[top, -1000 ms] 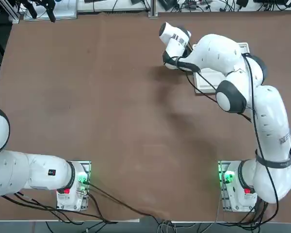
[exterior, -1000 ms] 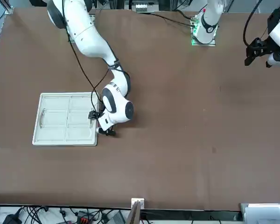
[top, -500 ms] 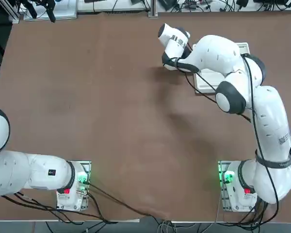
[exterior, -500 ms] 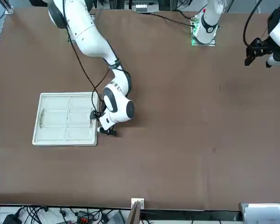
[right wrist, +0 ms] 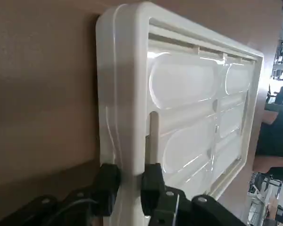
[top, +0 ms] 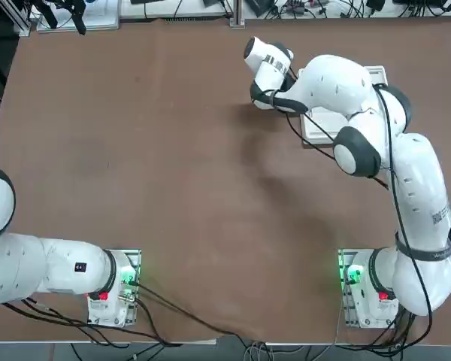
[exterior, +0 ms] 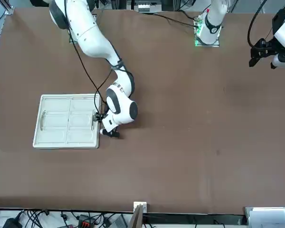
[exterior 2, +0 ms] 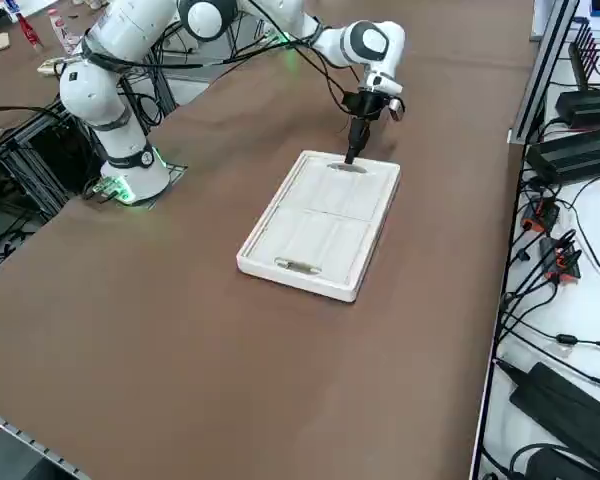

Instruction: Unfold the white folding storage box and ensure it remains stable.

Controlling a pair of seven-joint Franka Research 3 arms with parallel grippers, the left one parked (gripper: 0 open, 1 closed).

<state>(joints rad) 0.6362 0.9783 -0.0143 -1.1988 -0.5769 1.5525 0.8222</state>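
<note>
Storage box [right wrist: 188, 89] — smooth, glossy white plastic. Table [exterior: 190, 123] — matt brown surface. Right gripper [right wrist: 130, 183] fingers [right wrist: 152, 181] — black, matt pads.

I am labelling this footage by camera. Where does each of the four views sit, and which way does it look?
Top: overhead, looking down; both arms' bases at the bottom edge.
Front: across the table, facing the robot; right gripper at the flat white plastic folding storage box.
Right side: raised at the robot's right, looking diagonally over the brown table.
Right wrist: on the working arm, fingers astride the box rim.
All four views show the box.
</note>
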